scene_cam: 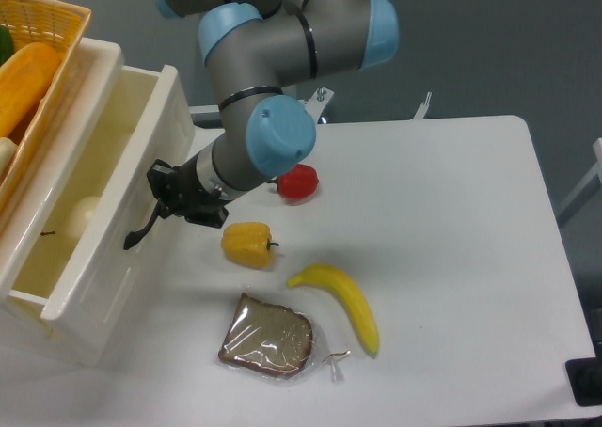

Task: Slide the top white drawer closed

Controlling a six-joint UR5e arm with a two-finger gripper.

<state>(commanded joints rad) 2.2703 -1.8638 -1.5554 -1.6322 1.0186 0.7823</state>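
Observation:
The top white drawer stands pulled out at the left, its deep cream-white box open to view with a pale round thing inside. Its black curved handle sits on the panelled front. My gripper is black and small in the camera view. It is right at the drawer front, just above the handle and touching or nearly touching the panel. The fingers are shut together. The lower drawer is out of view.
A woven yellow basket holding orange and green produce sits on the cabinet top at the far left. On the white table lie a red pepper, a yellow pepper, a banana and wrapped bread.

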